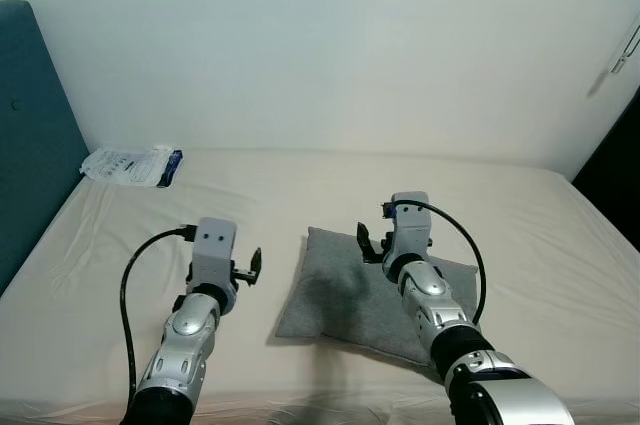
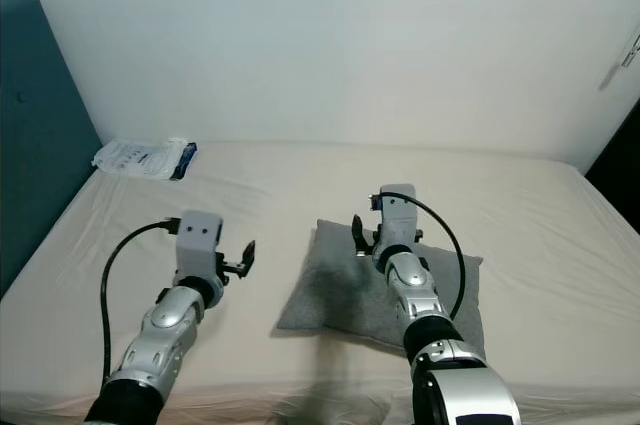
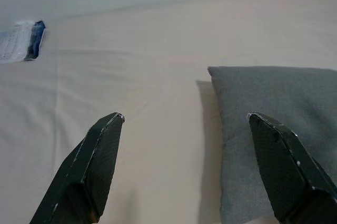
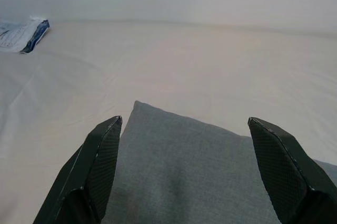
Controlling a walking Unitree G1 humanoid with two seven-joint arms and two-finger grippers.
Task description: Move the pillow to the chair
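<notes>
A grey pillow (image 1: 335, 295) lies flat on the cream bed (image 1: 290, 190), near its front edge. My right gripper (image 4: 185, 119) hovers high over the pillow's far part, open wide, with the grey fabric between and below its fingers (image 4: 100, 166). My left gripper (image 3: 185, 117) is also open, held above the bare sheet just left of the pillow's left edge (image 3: 216, 108). Neither holds anything. Both silver forearms reach forward from the bottom of the head view, the left arm (image 1: 195, 320) beside the pillow and the right arm (image 1: 430, 300) over it.
A white and blue plastic packet (image 1: 132, 165) lies at the bed's far left corner. A teal headboard (image 1: 30, 135) stands along the left side, a pale wall (image 1: 330, 45) runs behind the bed, and a dark gap (image 1: 615, 180) shows at the right.
</notes>
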